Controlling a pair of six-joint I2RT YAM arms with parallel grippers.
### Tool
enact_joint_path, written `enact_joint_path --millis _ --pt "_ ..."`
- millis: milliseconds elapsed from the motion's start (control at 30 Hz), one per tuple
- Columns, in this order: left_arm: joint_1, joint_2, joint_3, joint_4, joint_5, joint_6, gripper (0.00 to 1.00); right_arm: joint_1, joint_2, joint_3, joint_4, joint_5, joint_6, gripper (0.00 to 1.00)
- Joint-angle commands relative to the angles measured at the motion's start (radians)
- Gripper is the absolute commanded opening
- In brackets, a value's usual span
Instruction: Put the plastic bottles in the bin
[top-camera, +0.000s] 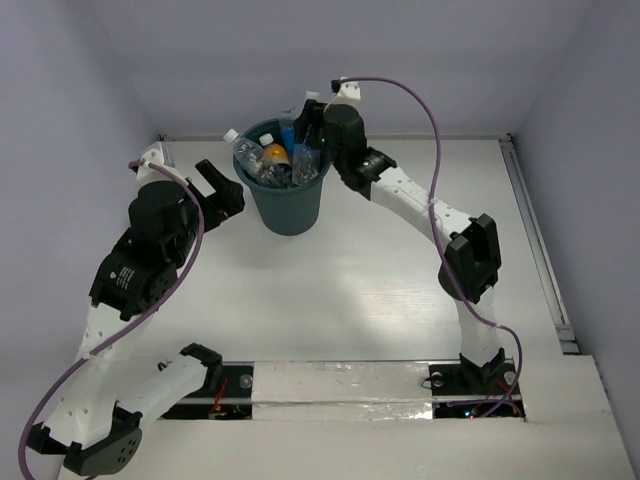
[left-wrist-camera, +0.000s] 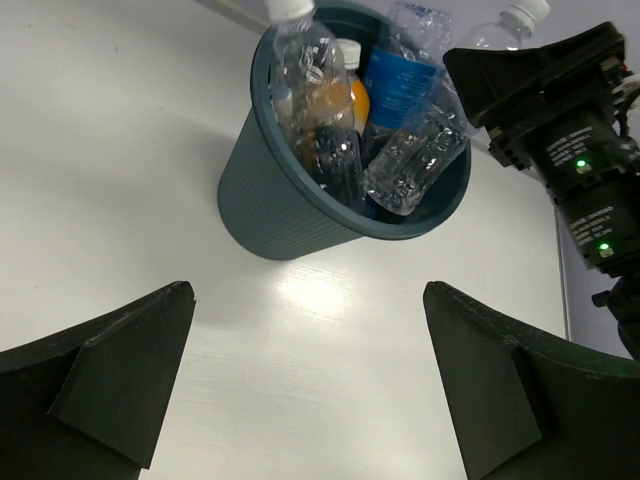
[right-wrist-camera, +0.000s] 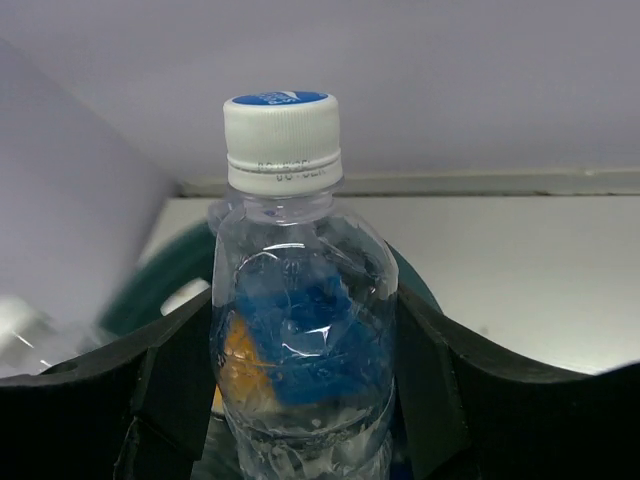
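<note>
Item: clear plastic bottle (right-wrist-camera: 300, 300), cap up, long axis upright, clamped in my right gripper (right-wrist-camera: 300, 390) above the far rim of the bin (top-camera: 290, 208), the drop straight down; my left gripper (left-wrist-camera: 305, 330), spread and empty, sits beside the bin.

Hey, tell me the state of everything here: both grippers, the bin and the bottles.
left gripper: open, empty.
right gripper: shut on the held bottle.
held bottle: upright, capped, at the bin's top.
bin: upright, crammed with bottles.
binned bottles: tilted, some poking past the rim.
</note>
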Motion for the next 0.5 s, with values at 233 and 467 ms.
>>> enact_joint_path --millis 233,467 --pt "-0.004 0.023 0.067 -0.035 0.016 0.003 0.99 0.064 -0.046 -0.012 0.05 0.106 -0.11 0.88" --pt "-0.004 0.026 0.067 -0.015 0.045 0.003 0.99 0.064 -0.162 0.046 -0.045 0.105 -0.082 1.0"
